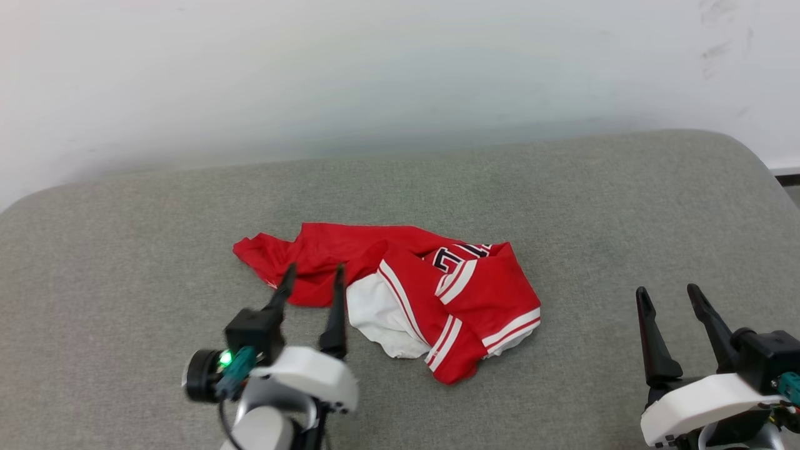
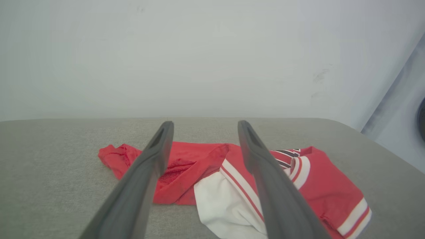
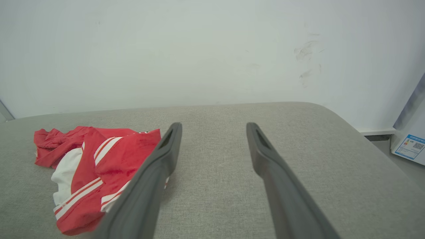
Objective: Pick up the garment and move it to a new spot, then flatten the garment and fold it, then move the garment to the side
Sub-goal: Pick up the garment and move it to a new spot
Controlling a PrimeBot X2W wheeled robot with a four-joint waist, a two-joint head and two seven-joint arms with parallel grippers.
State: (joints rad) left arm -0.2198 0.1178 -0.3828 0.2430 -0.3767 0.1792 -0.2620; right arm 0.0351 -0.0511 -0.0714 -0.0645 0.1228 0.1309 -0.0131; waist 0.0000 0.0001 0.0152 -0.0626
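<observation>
Crumpled garment (image 1: 500,294), left hand (image 1: 315,270) spread at its 8 o'clock edge, right hand (image 1: 667,290) spread, well apart at 3 o'clock

Red-and-white garment (image 1: 400,294) lies crumpled on the grey cushion (image 1: 125,262).

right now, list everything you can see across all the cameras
shirt: one, red with white sleeve and striped trim, crumpled mid-surface
surface: one, grey fabric, under the shirt
wall: one, white, behind the surface, scuffed at right
box: one, white with blue label, beyond the surface's right end
left end effector: one, dark fingers, open, at the shirt's left part
right end effector: one, dark fingers, open, over bare surface right of the shirt
</observation>
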